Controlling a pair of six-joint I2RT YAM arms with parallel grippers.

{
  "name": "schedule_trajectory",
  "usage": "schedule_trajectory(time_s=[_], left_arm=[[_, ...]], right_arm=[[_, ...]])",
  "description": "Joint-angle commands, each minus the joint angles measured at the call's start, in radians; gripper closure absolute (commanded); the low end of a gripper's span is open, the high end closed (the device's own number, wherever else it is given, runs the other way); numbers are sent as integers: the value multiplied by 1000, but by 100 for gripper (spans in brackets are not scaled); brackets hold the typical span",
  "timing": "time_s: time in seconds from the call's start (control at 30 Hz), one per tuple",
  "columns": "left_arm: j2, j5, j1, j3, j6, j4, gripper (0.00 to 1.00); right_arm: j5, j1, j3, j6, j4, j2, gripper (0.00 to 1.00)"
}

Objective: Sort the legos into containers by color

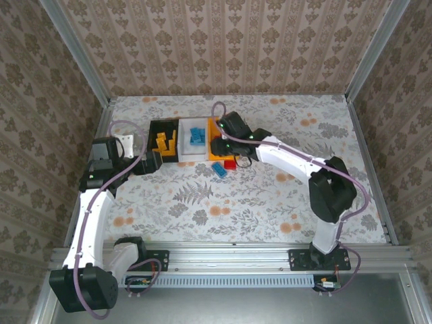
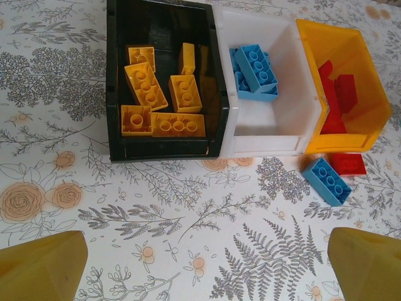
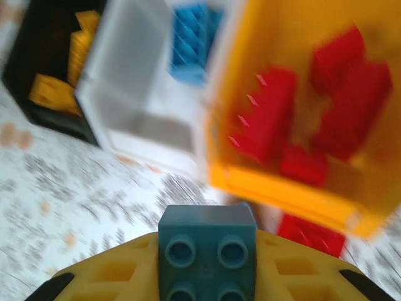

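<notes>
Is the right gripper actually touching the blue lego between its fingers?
Touching. The right wrist view shows the blue lego seated flush between the yellow fingers of the right gripper, with no gap on either side.

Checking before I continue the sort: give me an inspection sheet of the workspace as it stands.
Surface: floral-print table.
Job's things: black bin holds orange legos, white bin blue legos, orange-yellow bin red legos; loose blue lego and loose red lego lie on the table by the orange-yellow bin's near wall.
Clutter: nothing seen.
Pincers: left pincer open, empty; right pincer shut on the carried lego, blue.
Cables: purple cables in loose loops.
Surroundings: patterned walls, metal frame.
</notes>
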Motion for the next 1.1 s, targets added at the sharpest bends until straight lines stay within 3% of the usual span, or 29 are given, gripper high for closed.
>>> schedule_trajectory(time_s=[0.0, 0.43, 0.6, 0.87, 1.07], left_arm=[[3, 4, -9, -9, 26, -3, 0], [15, 6, -23, -12, 32, -2, 0], [21, 11, -24, -11, 32, 1, 0], [21, 7, -24, -11, 32, -1, 0], [19, 8, -23, -10, 32, -1, 0]], right_arm=[[-54, 3, 127, -35, 13, 117, 66], [-134, 3, 621, -28, -69, 503, 64], [-121, 1, 683, -34, -94, 550, 50], [-115, 1, 626, -44, -86, 454, 37], [-64, 4, 383, -48, -44, 228, 36]])
